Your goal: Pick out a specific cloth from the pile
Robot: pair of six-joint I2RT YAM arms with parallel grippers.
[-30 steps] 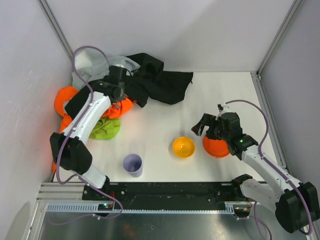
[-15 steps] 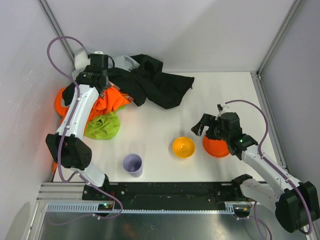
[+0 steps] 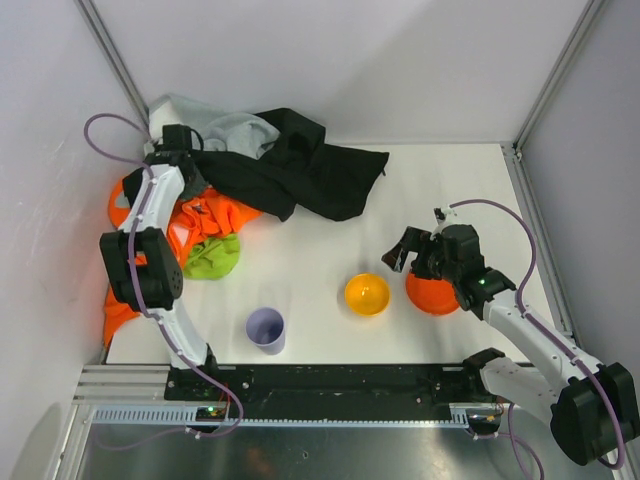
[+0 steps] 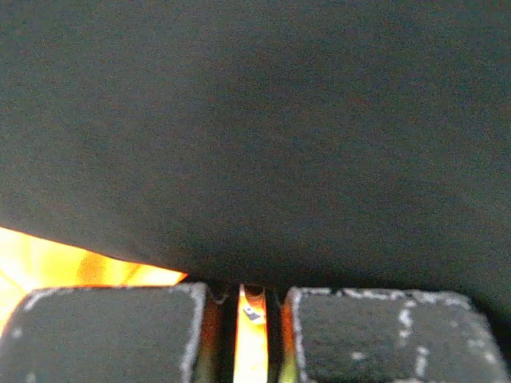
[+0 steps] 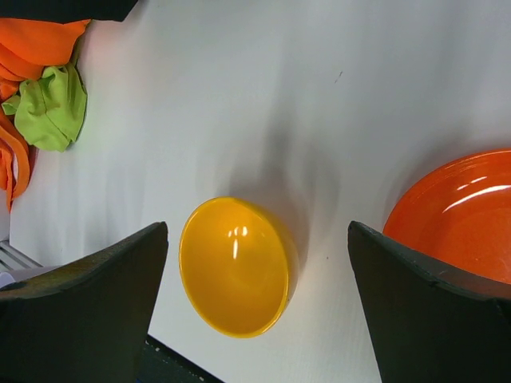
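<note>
Cloth: lime-green cloth [image 3: 213, 257] lies bunched at left of the frame, its upper edge tucked under the orange garment [image 3: 205, 215]; nothing grips it.
Pile: pile [image 3: 250, 160] in the upper left, black garment [image 3: 310, 175] over grey garment [image 3: 215, 125] and the orange one.
Left gripper: left gripper [image 3: 185, 165] at the pile's left end; fingers [image 4: 104, 335] pressed almost together, orange fabric in the slit.
Right gripper: right gripper [image 3: 400, 255] at right, fingers spread wide, above yellow bowl [image 3: 367, 293], beside orange bowl [image 3: 433, 293].
Other: purple cup [image 3: 266, 328] upright, lower centre.

Yellow bowl [image 3: 367, 294], orange bowl [image 3: 437, 297] (apart), cup [image 3: 266, 329]
</note>
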